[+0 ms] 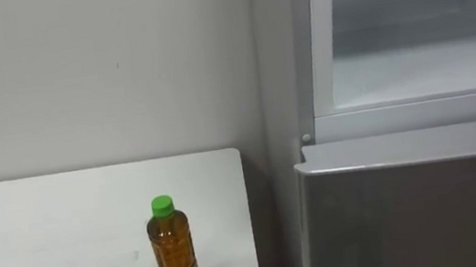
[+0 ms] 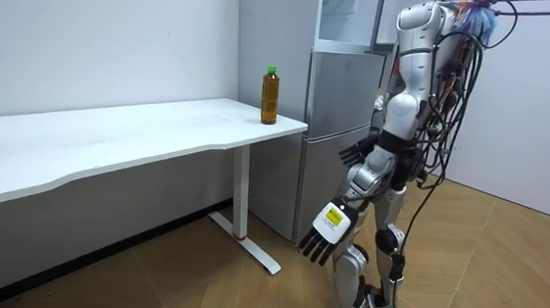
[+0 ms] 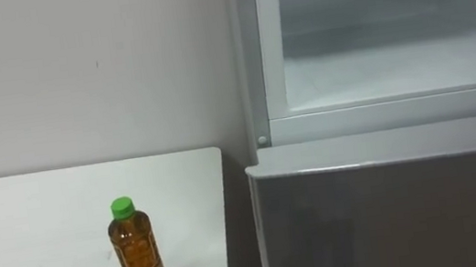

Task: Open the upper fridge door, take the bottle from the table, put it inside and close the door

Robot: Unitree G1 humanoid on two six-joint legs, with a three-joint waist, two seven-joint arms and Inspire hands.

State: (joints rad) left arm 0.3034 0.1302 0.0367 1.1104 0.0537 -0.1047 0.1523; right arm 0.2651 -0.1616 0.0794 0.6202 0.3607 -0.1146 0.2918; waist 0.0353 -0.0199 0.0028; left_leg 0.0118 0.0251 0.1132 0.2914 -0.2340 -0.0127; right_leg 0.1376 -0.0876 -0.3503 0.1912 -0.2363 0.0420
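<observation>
The bottle (image 1: 174,252) stands upright on the tabletop (image 1: 66,230), close to its right edge beside the fridge (image 1: 414,212). It is ahead of the robot, off to its left, and higher than either robot hand. The left robot hand (image 2: 327,235) hangs low by the thigh and the right robot hand (image 2: 355,152) sits at waist height toward the fridge, both with fingers spread and holding nothing (the left arm looks the handier side for the reach).

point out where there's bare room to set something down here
The table is bare from the bottle leftward and back to the wall. The upper fridge, above the grey lower door, looks bare inside too. Tightest spot: between bottle and the table's right edge.
</observation>
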